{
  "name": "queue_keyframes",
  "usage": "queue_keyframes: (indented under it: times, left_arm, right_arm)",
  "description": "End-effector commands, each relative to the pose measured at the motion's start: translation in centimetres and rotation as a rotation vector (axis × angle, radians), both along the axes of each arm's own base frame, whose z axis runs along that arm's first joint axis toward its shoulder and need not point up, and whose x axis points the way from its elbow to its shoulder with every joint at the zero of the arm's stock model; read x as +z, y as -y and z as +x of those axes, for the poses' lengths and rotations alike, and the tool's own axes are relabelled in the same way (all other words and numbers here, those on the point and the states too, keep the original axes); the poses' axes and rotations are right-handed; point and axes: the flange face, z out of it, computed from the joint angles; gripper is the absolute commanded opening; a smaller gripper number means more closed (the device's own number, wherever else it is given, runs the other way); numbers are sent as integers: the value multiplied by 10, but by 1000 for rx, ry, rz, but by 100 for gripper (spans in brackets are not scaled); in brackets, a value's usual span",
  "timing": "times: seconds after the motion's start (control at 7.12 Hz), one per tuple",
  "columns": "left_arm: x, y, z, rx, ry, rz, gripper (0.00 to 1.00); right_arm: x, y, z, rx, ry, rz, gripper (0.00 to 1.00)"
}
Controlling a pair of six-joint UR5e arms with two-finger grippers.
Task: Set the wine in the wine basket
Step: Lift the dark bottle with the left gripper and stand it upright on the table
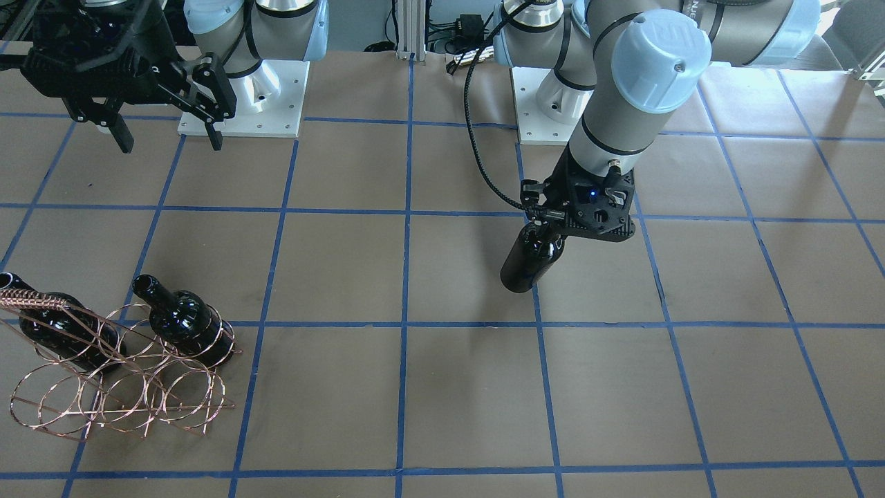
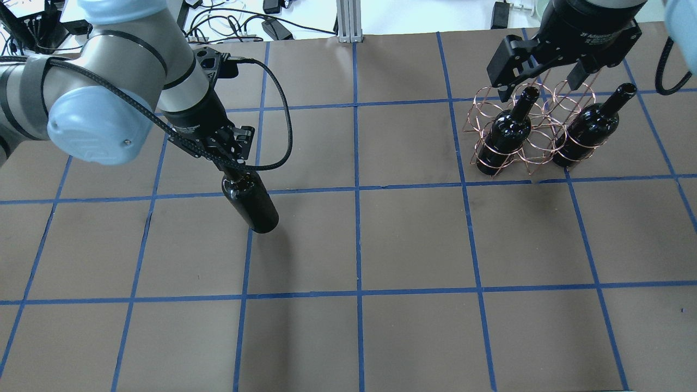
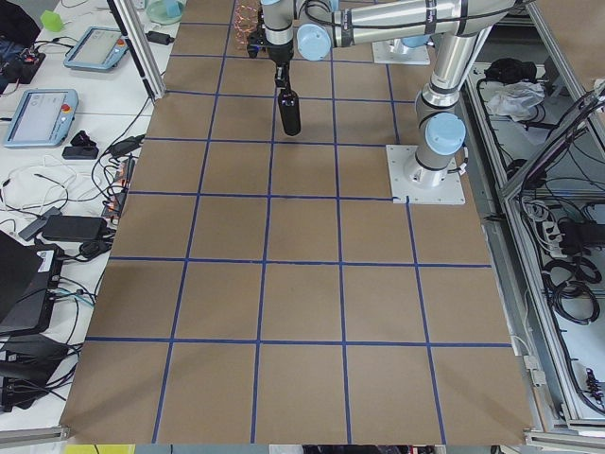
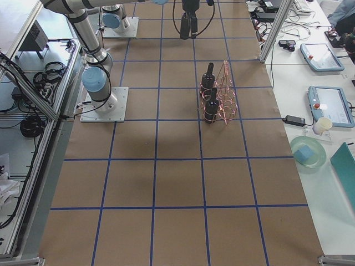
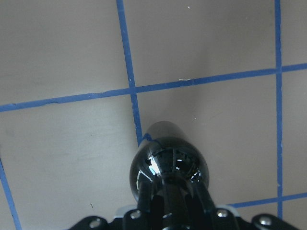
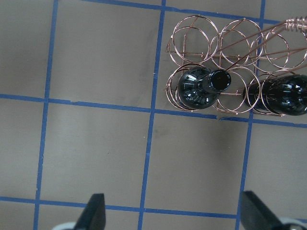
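Three glossy near-black glass bottles show. A first stored bottle (image 2: 503, 139) and a second stored bottle (image 2: 585, 130) stand neck-up in the copper-coloured thin-wire wine basket (image 1: 128, 387), with one ring between them. The wine (image 2: 251, 207), the third bottle, hangs base-down well apart from the basket, its neck pinched by the left gripper (image 2: 233, 166). The right gripper (image 2: 539, 81) hovers high near the basket, fingers spread wide, touching nothing.

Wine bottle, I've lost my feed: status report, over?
Left end effector shut on wine bottle at the neck, upright. Right end effector open, raised near wine basket. Two bottles racked, middle ring free.
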Motion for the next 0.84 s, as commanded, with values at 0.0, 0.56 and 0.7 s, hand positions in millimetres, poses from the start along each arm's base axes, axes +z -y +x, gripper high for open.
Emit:
queue_keyframes:
  times: [0.0,0.56,0.7]
  left_arm:
    - [-14,-11,-3,-7,3,27,0]
    - [-24,-6,-3,-10,5,41,0]
    - [-23,-6,-3,-4,8,40,0]
  right_arm:
    - [1,-1,0,0,-2,-1,100]
    - [0,-2,0,0,-2,3,100]
    - [0,-2,1,-5,2,3,100]
